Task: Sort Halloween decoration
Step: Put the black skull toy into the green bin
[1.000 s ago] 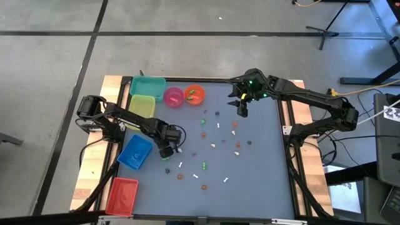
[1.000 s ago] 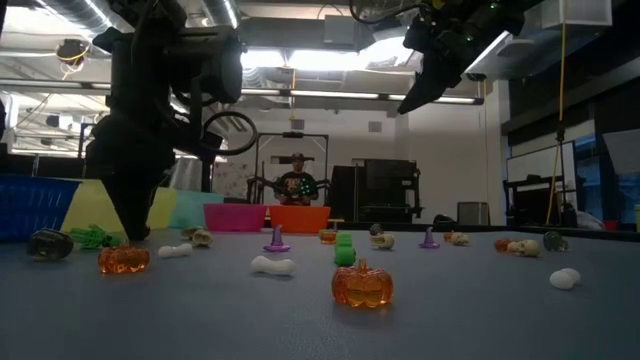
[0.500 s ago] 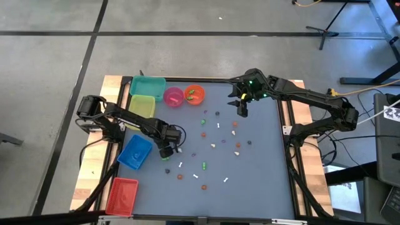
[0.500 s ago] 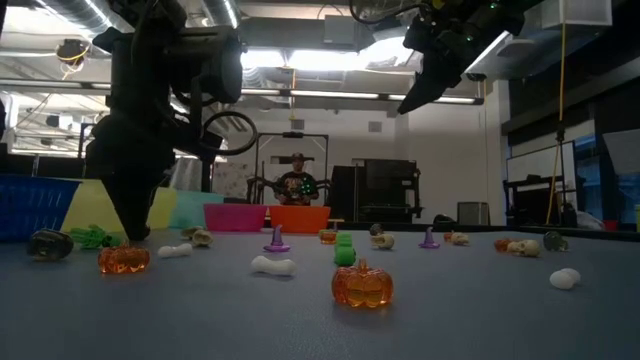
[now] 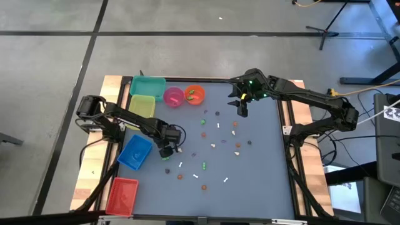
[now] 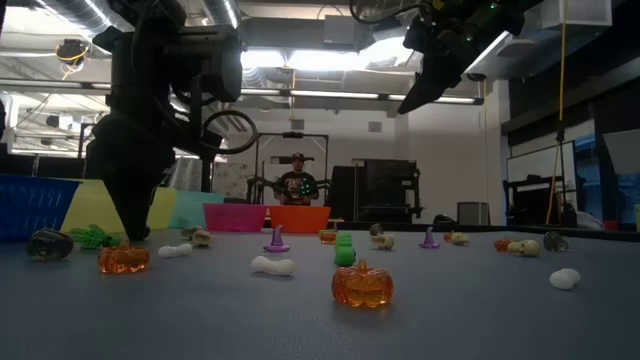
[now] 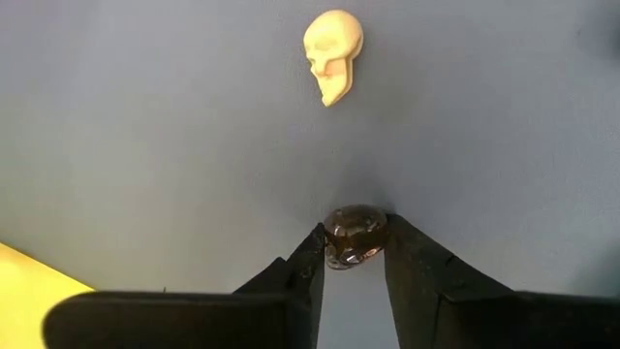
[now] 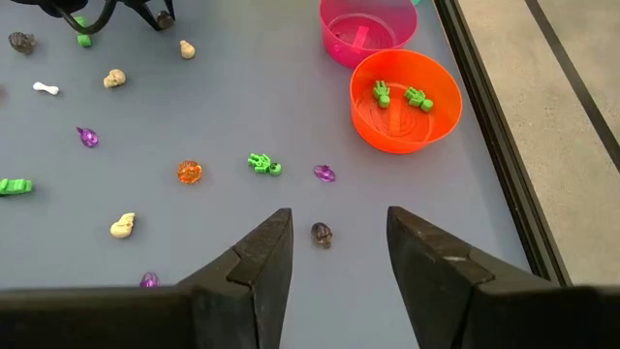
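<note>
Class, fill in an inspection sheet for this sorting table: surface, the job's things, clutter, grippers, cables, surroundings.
Surface: grey table.
Job's things: trinkets scattered mid-table; white skull; two green figures in the orange bowl.
Clutter: pink bowl; teal bin, yellow bin, blue bin, red bin along the left edge.
Grippers: left gripper at the table, fingers around a dark skull; right gripper open, raised.
Cables: yellow cable off the table's right side.
Surroundings: a person behind the table.

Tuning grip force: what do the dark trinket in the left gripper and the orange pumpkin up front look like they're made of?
Dark trinket: glossy, likely hard plastic; highlights on its rounded top. Orange pumpkin: translucent plastic or resin, apparently; light glows through its ribs.
</note>
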Action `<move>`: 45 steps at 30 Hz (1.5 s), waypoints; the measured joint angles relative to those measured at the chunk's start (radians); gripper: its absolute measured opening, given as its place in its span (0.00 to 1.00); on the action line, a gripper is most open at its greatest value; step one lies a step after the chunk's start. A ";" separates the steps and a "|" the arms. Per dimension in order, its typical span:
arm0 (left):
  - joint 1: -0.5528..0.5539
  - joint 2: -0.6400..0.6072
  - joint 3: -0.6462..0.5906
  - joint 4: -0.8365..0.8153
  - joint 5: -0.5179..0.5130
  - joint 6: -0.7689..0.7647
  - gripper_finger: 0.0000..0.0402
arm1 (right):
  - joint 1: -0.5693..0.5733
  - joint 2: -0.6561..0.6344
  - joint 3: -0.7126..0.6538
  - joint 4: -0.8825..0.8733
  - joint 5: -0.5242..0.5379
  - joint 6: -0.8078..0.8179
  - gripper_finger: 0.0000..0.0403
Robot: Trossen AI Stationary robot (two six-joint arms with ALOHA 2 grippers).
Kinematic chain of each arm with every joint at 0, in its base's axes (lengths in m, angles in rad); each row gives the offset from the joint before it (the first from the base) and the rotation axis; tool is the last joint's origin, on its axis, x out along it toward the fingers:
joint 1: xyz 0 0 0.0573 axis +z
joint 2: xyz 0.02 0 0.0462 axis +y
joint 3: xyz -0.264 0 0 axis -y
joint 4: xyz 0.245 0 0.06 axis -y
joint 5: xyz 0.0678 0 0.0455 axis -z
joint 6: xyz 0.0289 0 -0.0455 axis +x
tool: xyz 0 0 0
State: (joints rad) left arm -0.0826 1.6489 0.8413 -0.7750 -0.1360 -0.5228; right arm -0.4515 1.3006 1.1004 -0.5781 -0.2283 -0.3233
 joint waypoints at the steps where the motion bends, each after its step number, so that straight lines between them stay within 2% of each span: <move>1: 0.000 0.000 0.000 0.000 0.000 0.000 0.16 | 0.000 0.000 0.000 0.000 0.000 0.000 0.42; 8: 0.000 0.000 0.011 -0.003 0.001 0.001 0.18 | 0.000 0.000 0.000 0.000 0.000 0.000 0.42; 23: 0.007 0.005 0.132 -0.026 -0.008 0.002 0.18 | 0.000 0.000 0.000 0.000 0.000 0.000 0.42; 28: 0.043 0.004 0.226 -0.048 -0.005 0.031 0.18 | 0.000 0.000 0.000 0.000 0.000 0.000 0.42; 36: 0.148 0.002 0.427 -0.169 -0.043 0.164 0.18 | 0.000 0.000 0.000 0.002 0.004 -0.001 0.42; 45: 0.248 0.001 0.578 -0.193 -0.057 0.195 0.18 | 0.000 0.000 0.000 0.070 0.152 -0.144 0.42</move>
State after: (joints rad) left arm 0.1652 1.6501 1.4192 -0.9681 -0.1932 -0.3283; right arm -0.4519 1.3006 1.1000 -0.5079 -0.0765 -0.4671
